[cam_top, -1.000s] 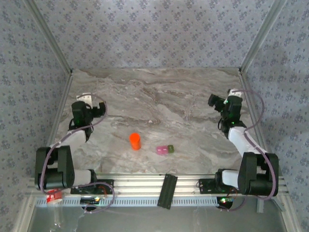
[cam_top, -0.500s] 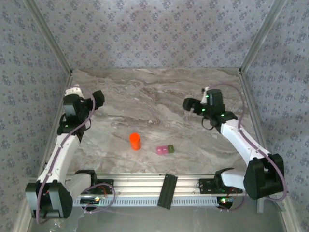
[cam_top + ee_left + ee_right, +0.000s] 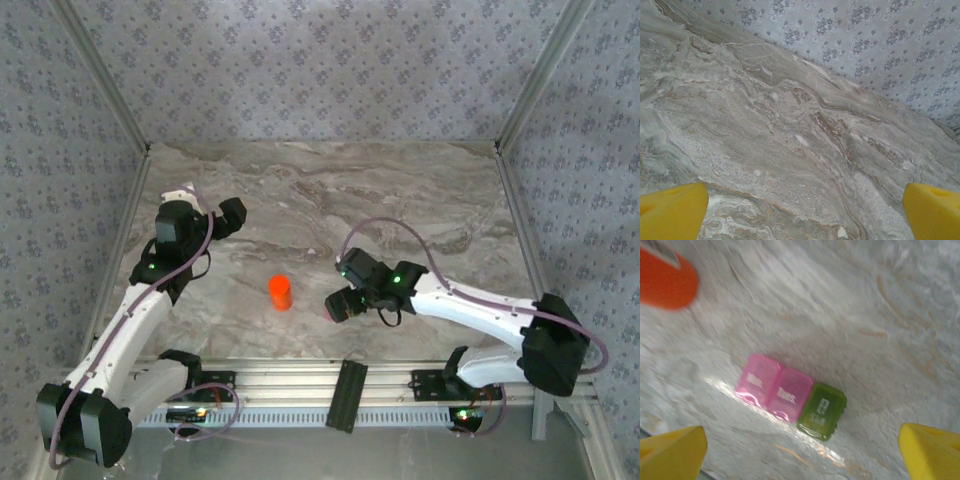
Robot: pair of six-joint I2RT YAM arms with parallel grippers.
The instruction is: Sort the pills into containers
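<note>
1 second on, right pincer [image 3: 340,303] has swung over containers [image 3: 790,396].

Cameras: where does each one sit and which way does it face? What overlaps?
Top external: above and behind the robot, looking down on the marble table; left arm, right arm, left tool, right tool.
Left wrist: on the left arm, facing bare table and patterned wall; yellow fingertips at the bottom corners.
Right wrist: on the right arm, aimed down at the containers; its yellow fingertips too.
Shared: orange bottle in top external and right wrist.
</note>
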